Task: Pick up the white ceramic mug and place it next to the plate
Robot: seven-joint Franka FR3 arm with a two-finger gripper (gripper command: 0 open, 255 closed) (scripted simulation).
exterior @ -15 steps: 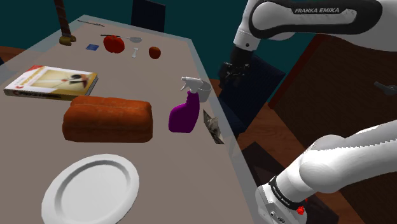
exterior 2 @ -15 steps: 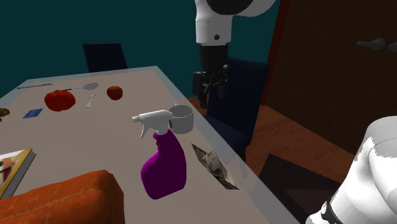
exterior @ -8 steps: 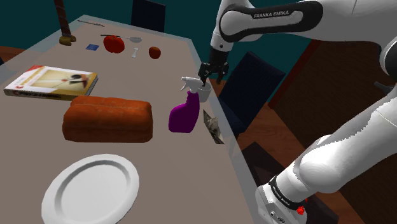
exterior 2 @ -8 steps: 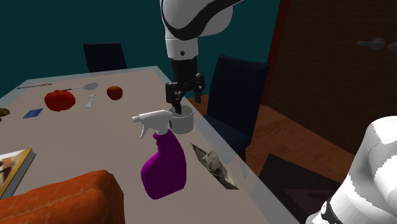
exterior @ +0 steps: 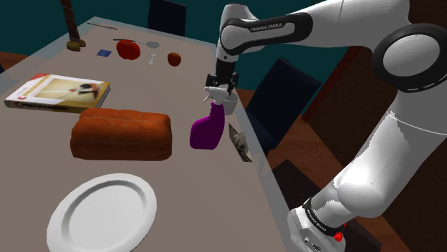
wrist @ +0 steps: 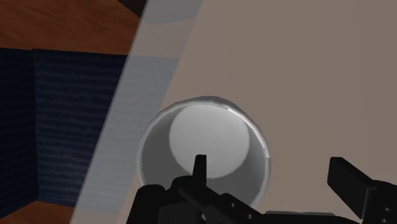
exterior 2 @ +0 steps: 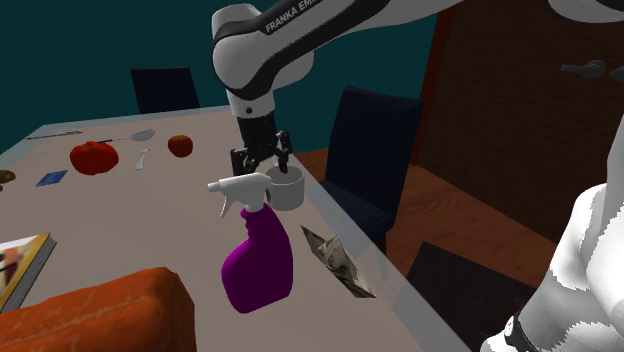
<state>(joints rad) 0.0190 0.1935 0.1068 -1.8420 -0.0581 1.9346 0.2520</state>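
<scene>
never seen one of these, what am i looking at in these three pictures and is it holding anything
This is a white robot arm with a black two-finger gripper. Two pictures come from cameras standing beside the table; the third comes from a camera on the hand, looking down past its fingers. On the table lie a white plate, a brown loaf, a book, a purple spray bottle and, near the edge, a white mug. The gripper is right over the mug, fingers apart, so nothing is held yet.
</scene>
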